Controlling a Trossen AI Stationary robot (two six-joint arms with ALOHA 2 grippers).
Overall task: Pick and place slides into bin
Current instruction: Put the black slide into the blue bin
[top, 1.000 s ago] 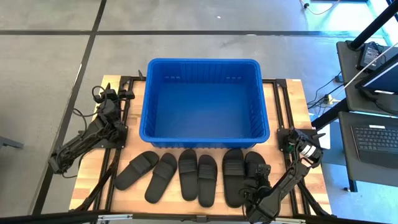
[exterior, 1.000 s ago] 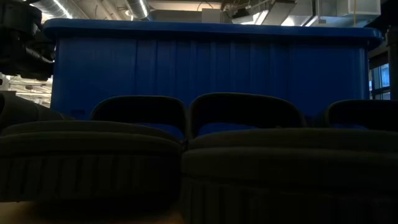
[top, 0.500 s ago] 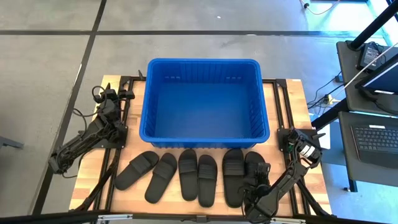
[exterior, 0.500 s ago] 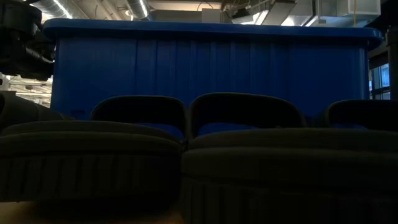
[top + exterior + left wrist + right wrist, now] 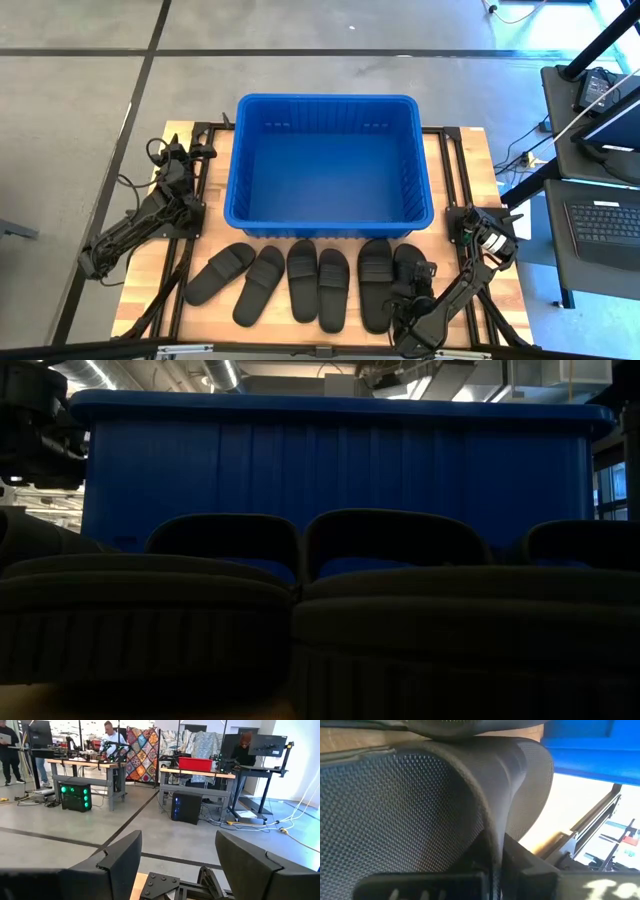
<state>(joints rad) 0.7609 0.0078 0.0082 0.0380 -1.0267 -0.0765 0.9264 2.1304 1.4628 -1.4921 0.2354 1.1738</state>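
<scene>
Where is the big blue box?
In the high view, the large bright blue plastic bin sits mid-table at the far edge, just behind the row of six black slide sandals.

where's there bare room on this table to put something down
The bin is bare inside, the widest free spot. Bare wood shows to the right of the bin, near the table's edge. In front of the bin it is crowded: six slides lie in a row, the right gripper shut on the rightmost slide.

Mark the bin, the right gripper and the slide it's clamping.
bin [image 5: 242, 150]: high view, left rim.
right gripper [image 5: 418, 292]: high view, fingertips at the slide's heel.
rightmost slide [image 5: 408, 262]: high view, strap.
</scene>
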